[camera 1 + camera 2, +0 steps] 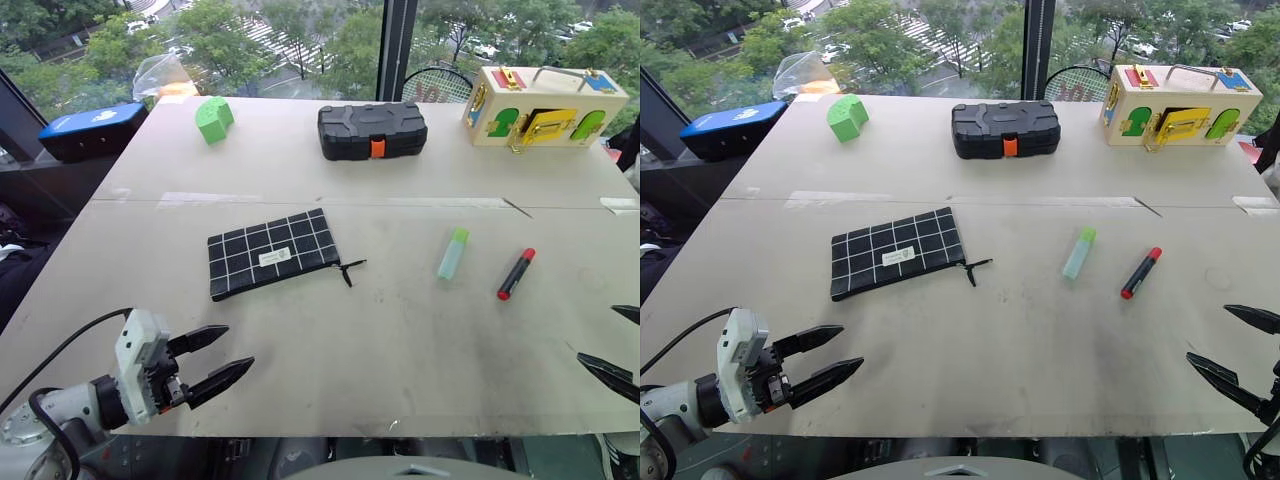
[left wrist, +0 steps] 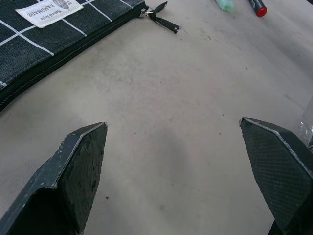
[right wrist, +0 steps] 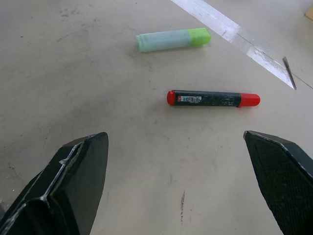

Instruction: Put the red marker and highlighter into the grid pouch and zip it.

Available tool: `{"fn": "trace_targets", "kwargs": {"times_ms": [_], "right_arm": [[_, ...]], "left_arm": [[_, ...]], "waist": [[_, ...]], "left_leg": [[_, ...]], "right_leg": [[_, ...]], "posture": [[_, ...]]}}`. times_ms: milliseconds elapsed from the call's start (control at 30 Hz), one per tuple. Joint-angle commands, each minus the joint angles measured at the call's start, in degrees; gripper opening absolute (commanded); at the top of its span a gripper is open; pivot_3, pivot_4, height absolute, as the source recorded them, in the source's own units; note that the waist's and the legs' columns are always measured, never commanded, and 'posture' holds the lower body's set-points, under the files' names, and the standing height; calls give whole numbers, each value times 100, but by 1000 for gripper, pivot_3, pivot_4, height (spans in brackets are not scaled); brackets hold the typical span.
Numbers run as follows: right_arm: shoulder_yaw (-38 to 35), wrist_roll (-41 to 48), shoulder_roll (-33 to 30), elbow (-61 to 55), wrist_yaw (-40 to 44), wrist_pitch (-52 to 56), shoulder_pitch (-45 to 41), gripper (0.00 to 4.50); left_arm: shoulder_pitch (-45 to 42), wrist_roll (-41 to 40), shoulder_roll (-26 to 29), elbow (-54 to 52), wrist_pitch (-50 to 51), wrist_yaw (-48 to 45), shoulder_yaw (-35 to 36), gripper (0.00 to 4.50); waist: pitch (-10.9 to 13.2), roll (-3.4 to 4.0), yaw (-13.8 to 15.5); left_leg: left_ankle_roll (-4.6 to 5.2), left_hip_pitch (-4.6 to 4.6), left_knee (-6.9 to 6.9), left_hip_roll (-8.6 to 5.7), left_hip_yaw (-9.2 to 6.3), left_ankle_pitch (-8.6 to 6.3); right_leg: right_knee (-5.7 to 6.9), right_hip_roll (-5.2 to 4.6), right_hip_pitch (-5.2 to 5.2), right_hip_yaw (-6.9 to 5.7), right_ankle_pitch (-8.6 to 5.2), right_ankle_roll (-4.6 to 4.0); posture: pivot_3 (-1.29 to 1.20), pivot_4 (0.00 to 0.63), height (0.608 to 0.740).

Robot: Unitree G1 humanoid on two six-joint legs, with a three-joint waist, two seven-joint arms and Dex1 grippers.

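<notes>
The grid pouch (image 1: 271,253) lies flat left of the table's middle, black with white lines, its zipper pull cord (image 1: 350,270) trailing to the right. Right of it lie the highlighter (image 1: 453,253), pale blue-green with a green cap, and the red marker (image 1: 516,274), black-barrelled with a red cap. My left gripper (image 1: 226,358) hovers open over the near left edge, well short of the pouch. My right gripper (image 1: 618,345) is open at the near right edge, short of the marker (image 3: 212,98) and highlighter (image 3: 172,40). Neither holds anything.
At the back stand a green block (image 1: 213,119), a black hard case with an orange latch (image 1: 372,130) and a wooden latch box (image 1: 540,105). A blue-topped device (image 1: 90,130) sits off the far left corner. Tape strips (image 1: 330,201) cross the table.
</notes>
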Motion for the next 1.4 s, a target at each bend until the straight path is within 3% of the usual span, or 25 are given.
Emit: {"fn": "trace_targets", "kwargs": {"times_ms": [33, 133, 333, 367, 467, 533, 800, 1033, 1400], "right_arm": [[107, 214, -71, -308, -222, 171, -235, 4500], [405, 481, 49, -630, -555, 371, -598, 4500], [802, 1385, 169, -1392, -801, 815, -907, 4500], [943, 1563, 112, -1621, -782, 902, -924, 4500], [1669, 1714, -71, -2274, -690, 1011, -1009, 4500], [1987, 1667, -83, -2426, -690, 962, -1068, 4500], [2364, 1431, 119, -2533, -752, 670, -948, 4500], [2570, 1037, 354, -2362, -705, 253, -652, 4500], [2625, 930, 417, -2367, -877, 85, -519, 4500]], "left_arm": [[-163, 43, -258, -169, -200, 359, -12, 4413], [-560, 89, -683, -356, -251, 1123, -52, 4413], [-1026, 359, -621, -155, -321, 1643, 48, 4413], [-1067, 669, -517, 66, -693, 1554, 86, 4413], [-1054, 2448, 131, 1526, -3529, 1060, 73, 4413], [-1181, 3094, 501, 2581, -5018, 932, 17, 4413], [-2587, 4469, 1407, 5886, -8049, 1460, -800, 4413], [-3745, 5128, 1303, 6889, -9149, 1817, -1893, 4413], [-4717, 6018, 943, 7135, -9244, 2727, -2915, 4413]], "waist": [[0, 0, -1], [0, -1, -4], [-10, -17, 12], [-11, -18, 10], [-13, -20, -10], [-13, -21, -9], [-22, -36, 59], [-40, -16, 102], [-71, -5, 149]], "left_leg": [[0, 0, 0, 0, 0, 0], [1, 2, 2, -1, 1, 0], [16, -1, 1, -1, 0, 9], [17, -3, 1, -2, 0, 8], [16, 2, -4, -1, 1, 7], [16, 4, -4, 0, 4, 6], [24, -39, 10, -4, 2, -8], [40, -39, 13, -9, 4, -5], [45, -23, 20, -17, 17, -4]], "right_leg": [[0, 0, 0, 0, 0, 0], [-1, 0, 1, 7, 1, 0], [2, 4, 2, 7, 14, -23], [1, 5, 2, 7, 14, -23], [1, 13, 0, 5, 15, -25], [1, 10, -2, 7, 15, -26], [-4, -20, -26, -18, 16, -25], [0, -26, -21, -26, 17, -22], [8, 10, -8, -37, 29, 5]], "posture": [[0, 150, 740], [0, 150, 740], [0, 150, 740], [0, 150, 740], [0, 150, 740], [0, 150, 740], [0, 150, 740], [0, 150, 740], [0, 150, 740]]}}
